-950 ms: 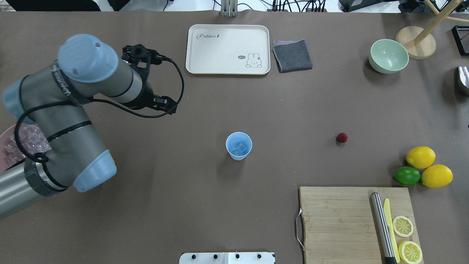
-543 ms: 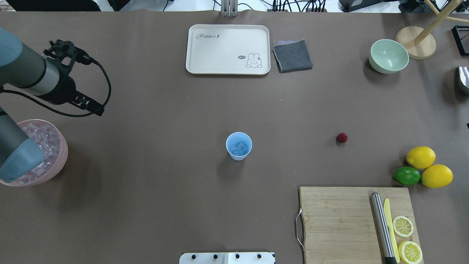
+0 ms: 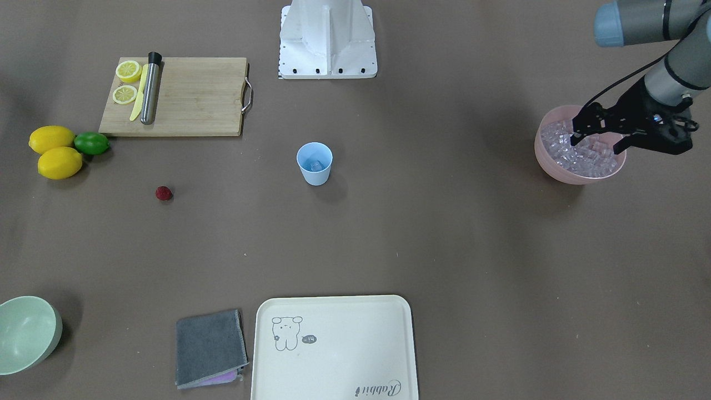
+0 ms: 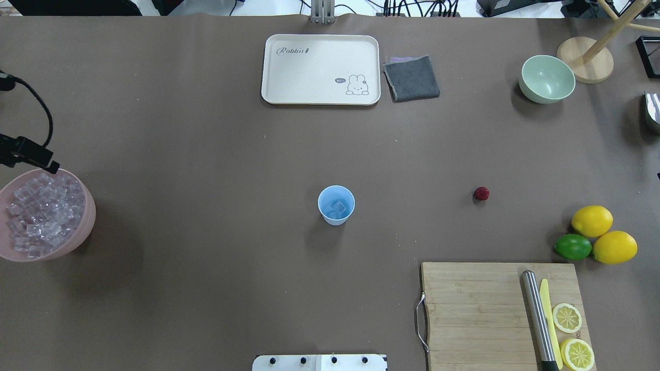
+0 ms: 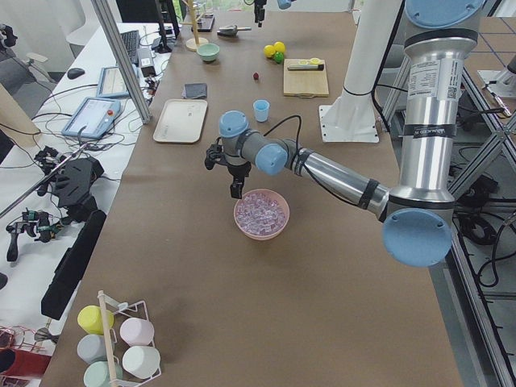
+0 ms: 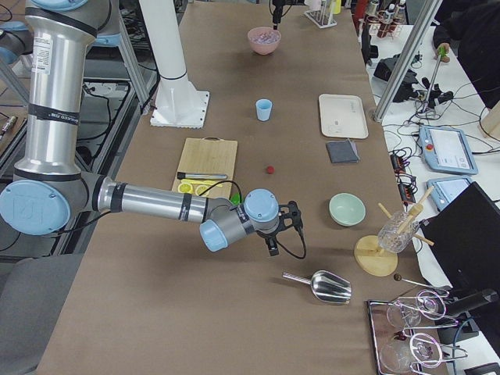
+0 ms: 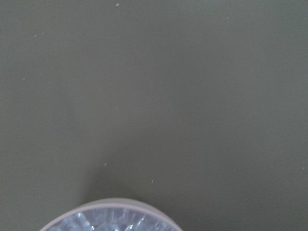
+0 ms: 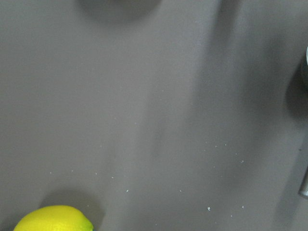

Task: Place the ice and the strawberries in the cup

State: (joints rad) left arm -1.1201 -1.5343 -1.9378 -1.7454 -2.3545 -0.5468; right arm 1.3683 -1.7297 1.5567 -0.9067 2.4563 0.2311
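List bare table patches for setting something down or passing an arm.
Widest bare patch: between the pink bowl and the cup. Also bare: cup to tray, and cup to strawberry. Crowded: the robot's right near corner, with cutting board, lemons and lime. The left gripper hangs over the pink bowl.

Most of the frame was filled by the brown table (image 7: 154, 72), across which a few small pale specks were scattered. At the bottom edge, left of centre, the curved rim of the pink bowl (image 7: 111, 202) was seen, cut off by the frame. Inside it, clear ice (image 7: 113, 222) was heaped. A soft dark shadow was cast on the table just above the rim.
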